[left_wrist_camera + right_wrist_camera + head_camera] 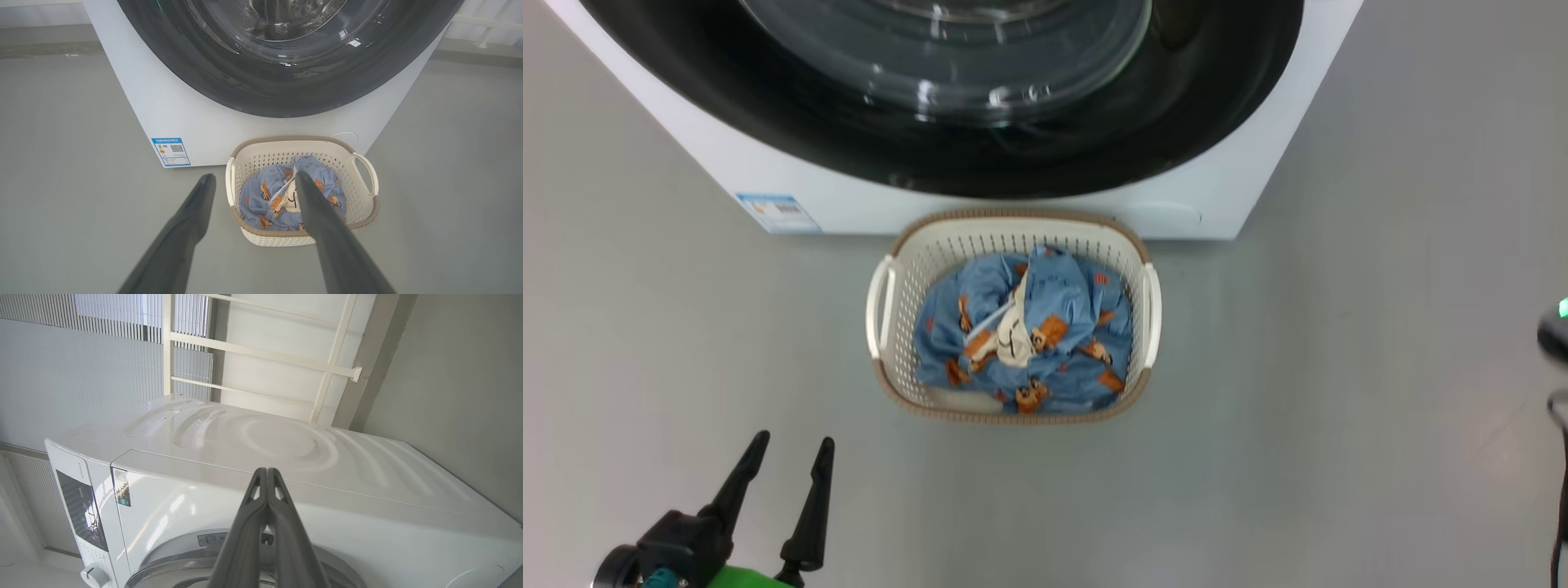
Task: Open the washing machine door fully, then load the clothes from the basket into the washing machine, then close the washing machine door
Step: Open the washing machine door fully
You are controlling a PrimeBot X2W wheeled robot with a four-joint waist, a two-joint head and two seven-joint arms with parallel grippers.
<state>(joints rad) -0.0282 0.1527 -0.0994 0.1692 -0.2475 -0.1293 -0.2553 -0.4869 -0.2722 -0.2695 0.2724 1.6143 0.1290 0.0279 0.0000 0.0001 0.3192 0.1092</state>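
Currently at start: door (947, 65) apparently shut; clothes (1025, 331) in basket (1013, 216) just before washer (727, 171); left gripper (794, 441) spread, empty; right gripper (265, 471) clenched, empty. Remaining: open, load, close.

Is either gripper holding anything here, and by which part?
Nothing is held: left gripper open and empty, right gripper shut on nothing.

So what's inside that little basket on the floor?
The basket holds the clothes: crumpled light blue fabric printed with orange-brown animals, plus a cream patch and white cord. Whatever lies beneath that pile is covered, so I cannot tell.
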